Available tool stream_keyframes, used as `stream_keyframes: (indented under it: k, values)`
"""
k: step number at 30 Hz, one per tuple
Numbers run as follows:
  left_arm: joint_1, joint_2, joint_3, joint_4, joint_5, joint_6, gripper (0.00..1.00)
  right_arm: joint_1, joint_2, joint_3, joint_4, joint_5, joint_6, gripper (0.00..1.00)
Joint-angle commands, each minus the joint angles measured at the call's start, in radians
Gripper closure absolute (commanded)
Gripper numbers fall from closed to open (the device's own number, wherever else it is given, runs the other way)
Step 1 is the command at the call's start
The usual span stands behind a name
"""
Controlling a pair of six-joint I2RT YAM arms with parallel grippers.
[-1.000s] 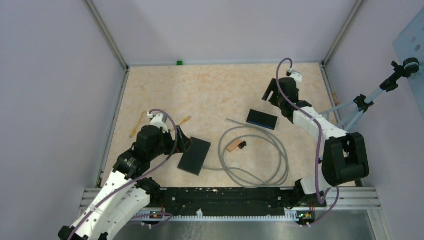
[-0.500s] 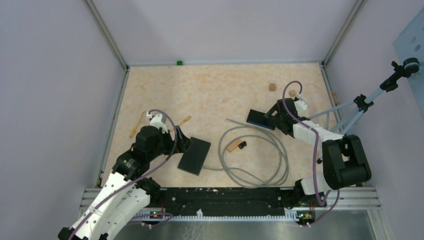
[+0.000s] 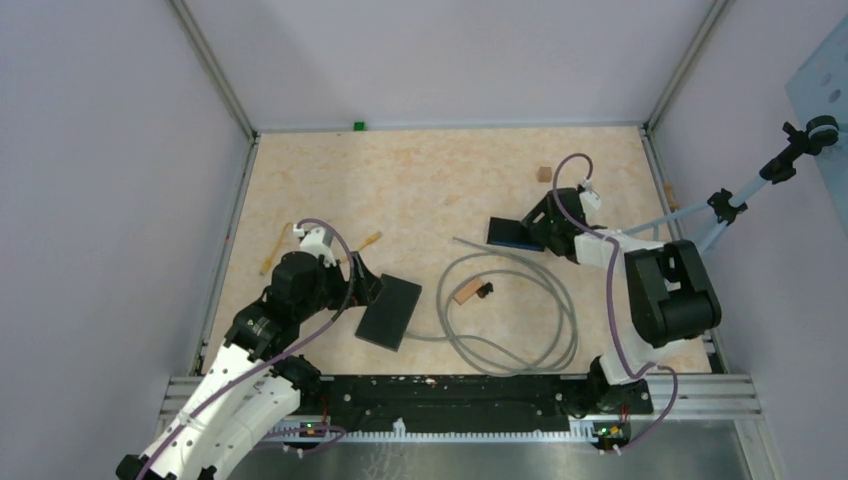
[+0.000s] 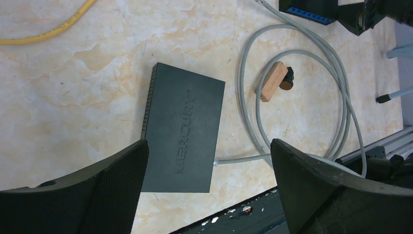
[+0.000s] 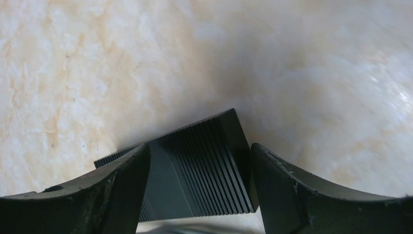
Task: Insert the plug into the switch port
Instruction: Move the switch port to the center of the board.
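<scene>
The switch (image 3: pixel 510 233) is a black box with a blue port strip, lying right of centre. My right gripper (image 3: pixel 537 232) is closing on its ribbed end (image 5: pixel 204 165), one finger at each side. The grey cable (image 3: pixel 560 300) lies looped mid-table; its free plug end (image 3: pixel 457 240) points left, just left of the switch, and shows near the top edge of the left wrist view (image 4: pixel 263 2). The cable's other end enters a black Mercury box (image 4: pixel 184 129). My left gripper (image 4: pixel 209 146) hangs open above that box (image 3: pixel 390 311), holding nothing.
A wooden block with a black piece (image 3: pixel 470 291) sits inside the cable loop. Yellow cable bits (image 3: pixel 272 250) lie at the left. A small wooden cube (image 3: pixel 544 174) sits behind the right arm. A tripod (image 3: pixel 720 210) stands at the right wall.
The right arm came down to the switch and its jaws began to close round it. The switch shifted slightly left. The left arm stayed still.
</scene>
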Motion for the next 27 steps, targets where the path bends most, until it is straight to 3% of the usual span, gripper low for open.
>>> stream_keyframes:
  k: [1, 6, 12, 27]
  values:
    - [0.003, -0.001, 0.030, 0.023, 0.001, 0.003, 0.01, 0.005, 0.131, 0.105, -0.016, -0.123, -0.149, 0.26]
    - [0.003, 0.010, 0.033, 0.024, 0.001, 0.009, 0.01, 0.036, 0.268, 0.233, -0.043, -0.288, -0.355, 0.35]
    - [0.003, 0.009, 0.033, 0.024, 0.003, 0.009, 0.01, 0.130, 0.379, 0.352, -0.102, -0.314, -0.550, 0.39]
    - [0.003, -0.001, 0.070, -0.008, -0.009, 0.020, 0.01, 0.368, 0.478, 0.607, -0.151, -0.403, -0.750, 0.36]
